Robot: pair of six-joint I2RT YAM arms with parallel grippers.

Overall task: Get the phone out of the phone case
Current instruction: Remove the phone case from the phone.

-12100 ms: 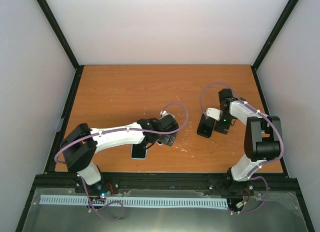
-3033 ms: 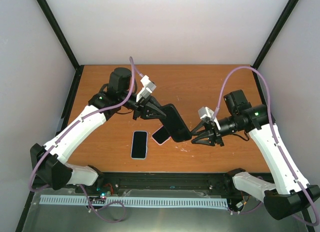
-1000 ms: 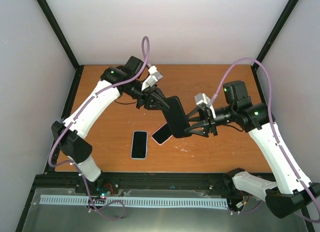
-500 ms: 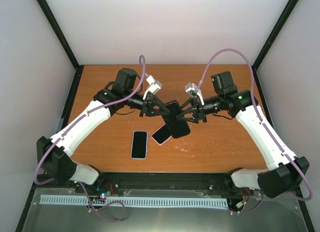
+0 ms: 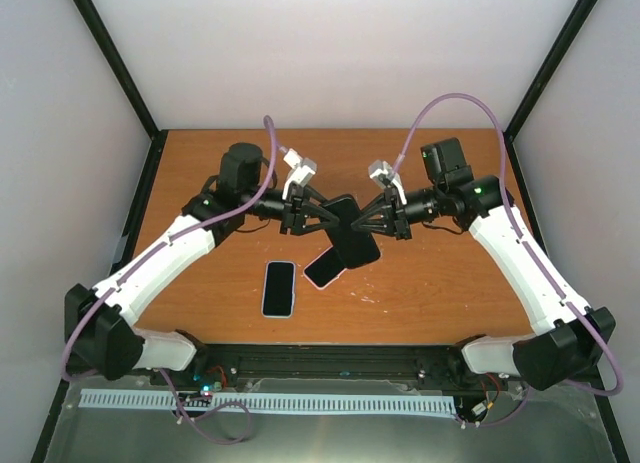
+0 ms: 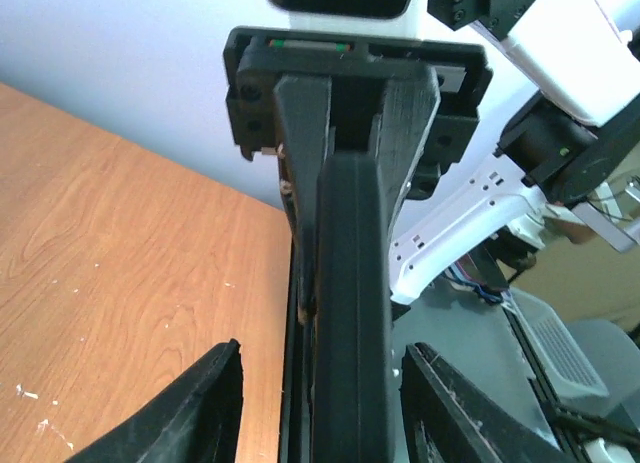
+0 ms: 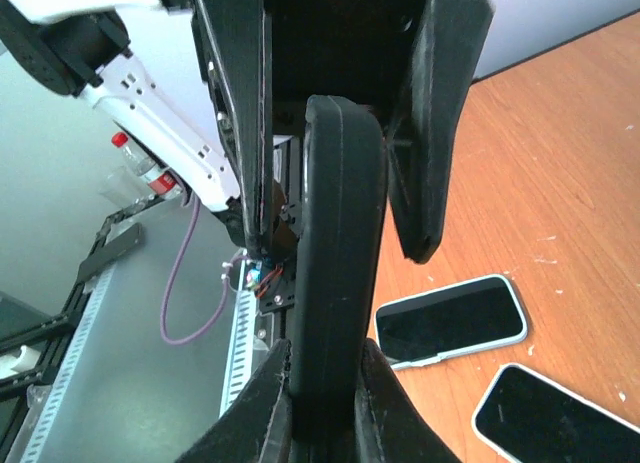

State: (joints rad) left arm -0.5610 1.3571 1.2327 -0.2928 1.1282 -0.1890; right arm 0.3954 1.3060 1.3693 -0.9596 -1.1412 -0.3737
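Above the wooden table [image 5: 220, 183], the right gripper [image 7: 325, 388] clamps the black phone case [image 5: 352, 233] edge-on; the left gripper [image 6: 330, 383] stands spread, apparently not touching. Its contents are hard to tell. A dark handset [image 5: 279, 288] and a second handset [image 5: 322, 272] lie below.

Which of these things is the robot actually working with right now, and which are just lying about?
In use: black phone case, held in the air; right gripper, shut on its edge; left gripper, open either side of it.

Lying about: light-rimmed phone and pinkish-rimmed phone, flat on the table, touched by neither gripper.
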